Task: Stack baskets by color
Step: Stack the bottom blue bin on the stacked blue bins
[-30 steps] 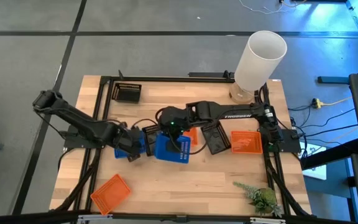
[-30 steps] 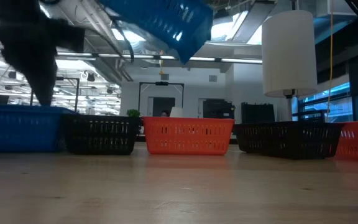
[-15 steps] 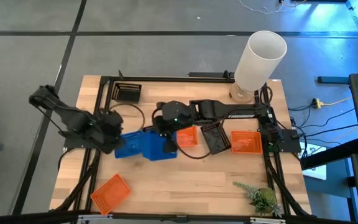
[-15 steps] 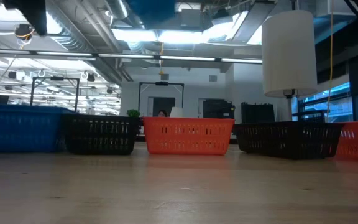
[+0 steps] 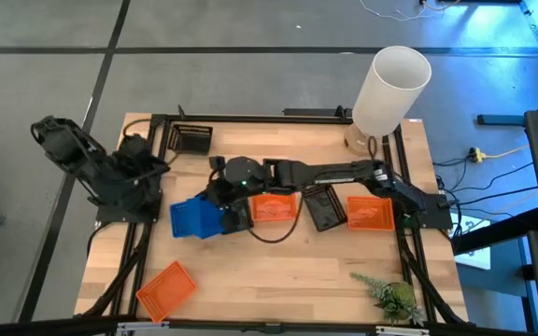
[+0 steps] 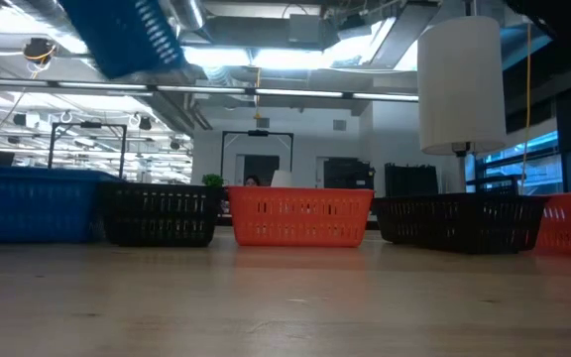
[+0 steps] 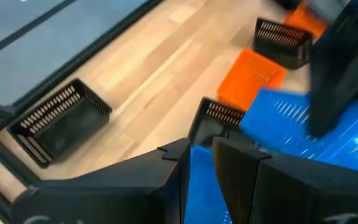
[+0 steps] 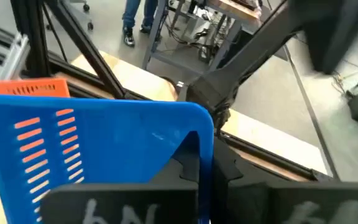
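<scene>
My right gripper (image 5: 224,200) reaches across the table's middle and is shut on a blue basket (image 5: 194,217). It holds the basket high and tilted (image 6: 127,35). Below it, at the table's left, a second blue basket (image 6: 28,203) rests on its base beside a black basket (image 6: 159,213). My left gripper (image 7: 201,171) is drawn back and raised at the table's left edge. It is empty, with a narrow gap between its fingers, and looks down at the blue baskets (image 7: 303,124). My right gripper pinches a wall of the blue basket at its rim (image 8: 197,146), near a rounded corner, between its two fingers. The fingers come from the table's right, slanting slightly down. The basket is lifted clear of the table and tilted.
Elsewhere on the table stand a black basket (image 5: 192,138) at the far left, an orange basket (image 5: 274,207), a black basket (image 5: 323,207), another orange one (image 5: 370,213) mid-right, and an orange one (image 5: 166,287) near left. A tall white cylinder (image 5: 390,89) stands far right, a small plant (image 5: 390,297) near right.
My left gripper has pulled away from the blue basket on the table, rising and drawing back toward the left edge. My right gripper has carried its blue basket toward the table's left and turned it. The basket now hangs above the blue one on the table.
</scene>
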Available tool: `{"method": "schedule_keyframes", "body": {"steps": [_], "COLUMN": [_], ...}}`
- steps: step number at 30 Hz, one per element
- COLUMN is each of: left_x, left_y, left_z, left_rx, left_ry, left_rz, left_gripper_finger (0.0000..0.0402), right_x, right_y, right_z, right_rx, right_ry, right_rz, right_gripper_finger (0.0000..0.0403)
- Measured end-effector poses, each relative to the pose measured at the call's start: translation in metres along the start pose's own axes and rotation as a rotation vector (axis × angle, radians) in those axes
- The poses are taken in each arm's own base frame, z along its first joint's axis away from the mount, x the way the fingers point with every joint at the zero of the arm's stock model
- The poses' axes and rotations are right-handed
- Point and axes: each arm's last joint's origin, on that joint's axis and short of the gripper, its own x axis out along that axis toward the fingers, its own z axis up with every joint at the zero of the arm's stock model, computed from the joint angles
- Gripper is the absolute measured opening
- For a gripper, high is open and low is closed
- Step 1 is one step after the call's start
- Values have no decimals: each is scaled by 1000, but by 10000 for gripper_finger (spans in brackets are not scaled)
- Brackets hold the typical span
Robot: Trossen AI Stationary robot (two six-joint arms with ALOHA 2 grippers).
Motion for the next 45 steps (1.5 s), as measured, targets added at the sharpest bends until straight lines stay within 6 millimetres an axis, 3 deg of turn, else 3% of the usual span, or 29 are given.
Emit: {"method": "schedule_keyframes", "body": {"steps": [9,13,31,45], "left_x": [-4,-4,-4,-4], "left_y": [6,6,6,6], "left_z": [2,2,2,1], "left_rx": [12,18,65,70], "left_ry": [-27,-27,-27,-4], "left_rz": [-8,-8,-7,-18], "left_gripper_finger": [61,61,61,61], "right_x": [57,69,65,64], "right_y": [-6,-11,-10,-7], "right_z": [-50,-70,-95,-96], "right_rx": [-31,-16,102,104], "right_ry": [-106,-83,126,118], "right_rz": [39,63,228,294], "right_gripper_finger": [0,0,3,81]}}
